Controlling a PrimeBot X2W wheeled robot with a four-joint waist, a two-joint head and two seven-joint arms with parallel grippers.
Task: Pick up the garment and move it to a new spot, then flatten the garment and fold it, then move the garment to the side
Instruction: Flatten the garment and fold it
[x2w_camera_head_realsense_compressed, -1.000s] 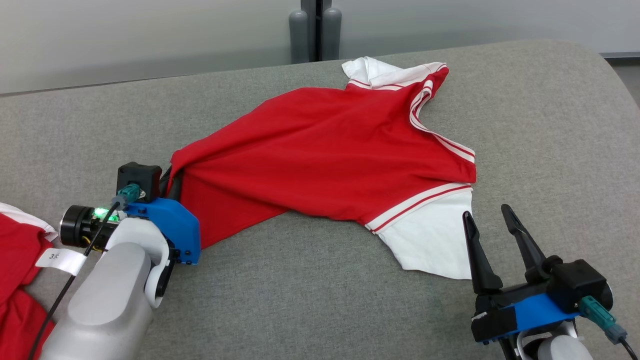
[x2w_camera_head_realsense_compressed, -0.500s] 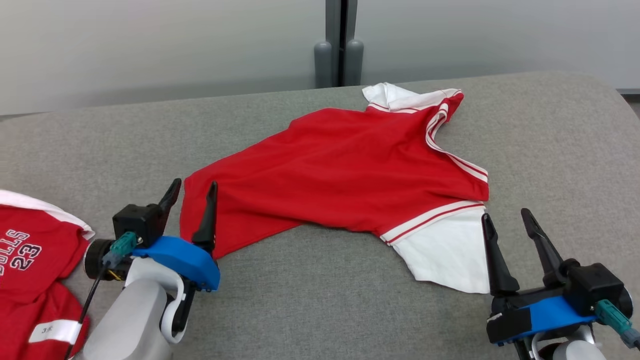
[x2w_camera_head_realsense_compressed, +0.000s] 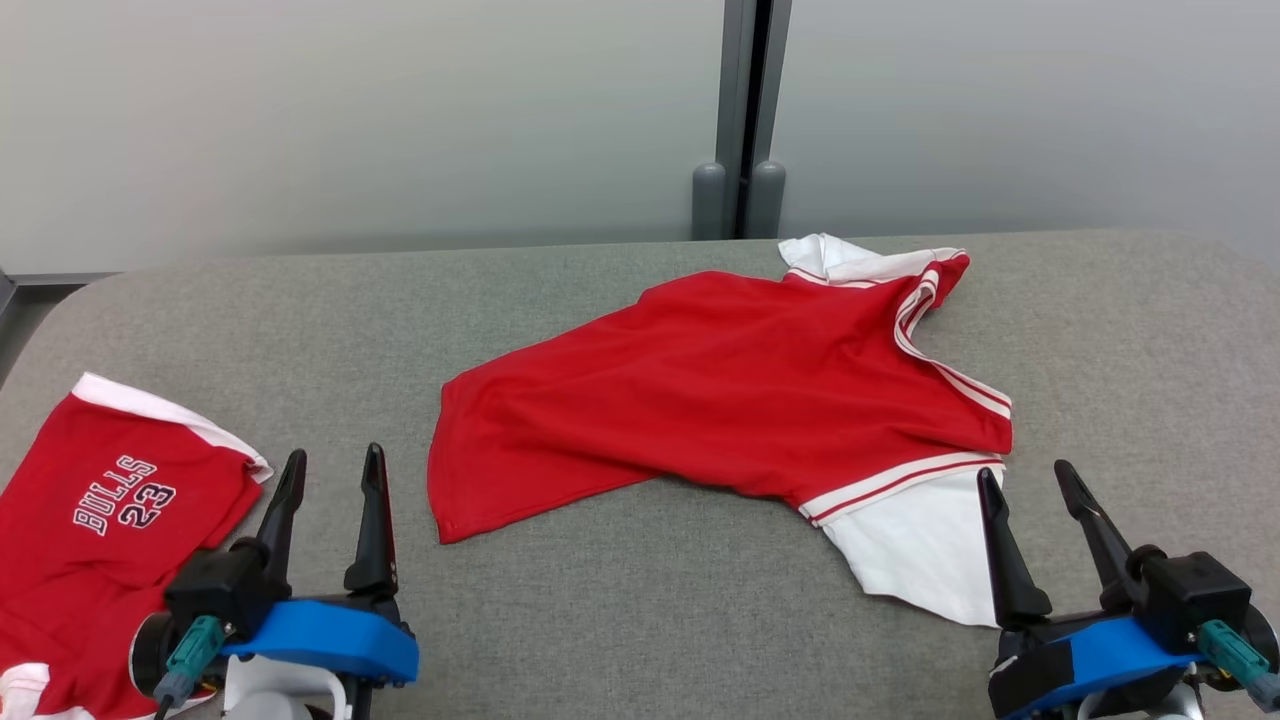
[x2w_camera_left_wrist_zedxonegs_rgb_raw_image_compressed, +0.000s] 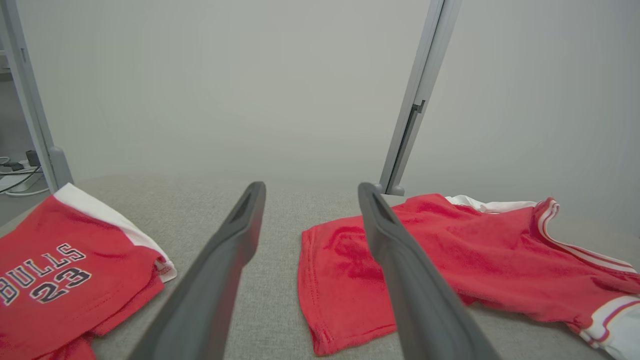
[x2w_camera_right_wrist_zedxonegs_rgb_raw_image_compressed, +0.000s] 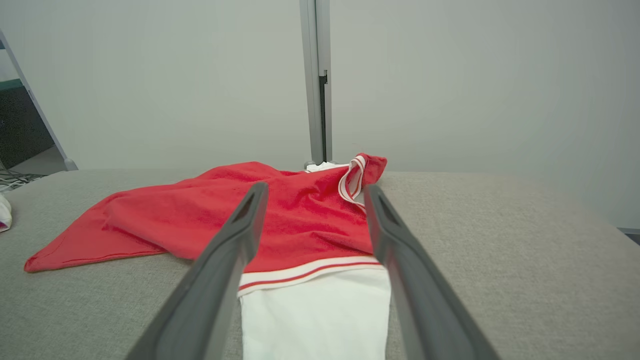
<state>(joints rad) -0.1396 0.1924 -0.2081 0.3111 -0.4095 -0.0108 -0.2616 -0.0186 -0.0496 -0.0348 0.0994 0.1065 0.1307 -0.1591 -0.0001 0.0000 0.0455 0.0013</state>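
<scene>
At the bottom left of my head view I see my left gripper (x2w_camera_head_realsense_compressed: 335, 452). Its two dark fingers (x2w_camera_head_realsense_compressed: 373, 520) point up and stand apart, with nothing between them. At the bottom right is my right gripper (x2w_camera_head_realsense_compressed: 1025, 468). It is spread wide too and holds nothing.

Both are over a grey pad (x2w_camera_head_realsense_compressed: 620, 620). Red shorts (x2w_camera_head_realsense_compressed: 90, 540) that say BULLS 23 lie at the lower left, just beside my left gripper.

The garment (x2w_camera_head_realsense_compressed: 720, 400) is a red shirt. It lies on the pad from the middle to the right of the frame, mostly flat with some wrinkles. One red corner points to the lower left. Its white sleeve (x2w_camera_head_realsense_compressed: 920, 550) lies right next to my right gripper. I cannot tell if they touch.

At the top, behind the pad, are a pale wall (x2w_camera_head_realsense_compressed: 350, 120) and a grey post (x2w_camera_head_realsense_compressed: 745, 110).
</scene>
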